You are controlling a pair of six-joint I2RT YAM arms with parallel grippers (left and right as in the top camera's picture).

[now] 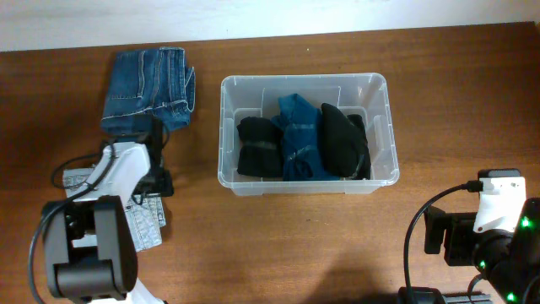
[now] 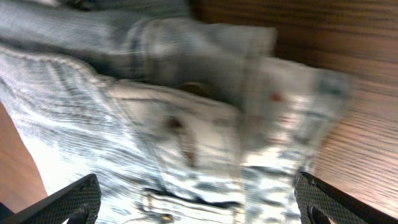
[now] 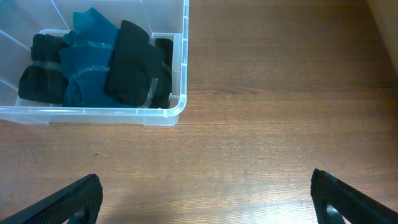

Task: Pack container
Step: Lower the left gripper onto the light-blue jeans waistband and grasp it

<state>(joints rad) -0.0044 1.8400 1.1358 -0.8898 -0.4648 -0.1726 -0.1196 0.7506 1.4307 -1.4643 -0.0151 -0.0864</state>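
The clear plastic container (image 1: 378,89) stands mid-table and holds two black folded garments (image 1: 257,145) (image 1: 342,139) and a blue one (image 1: 299,135) between them. It also shows in the right wrist view (image 3: 177,109). Folded blue jeans (image 1: 148,84) lie at the far left. My left gripper (image 1: 148,139) is open, low over a separate pale denim garment, which fills its blurred view. My right gripper (image 3: 205,199) is open and empty over bare wood at the near right, apart from the container.
A folded pale denim garment lies on the table under my left arm. The table's far edge meets a pale wall (image 1: 270,17). Bare wood (image 1: 295,245) lies in front of the container.
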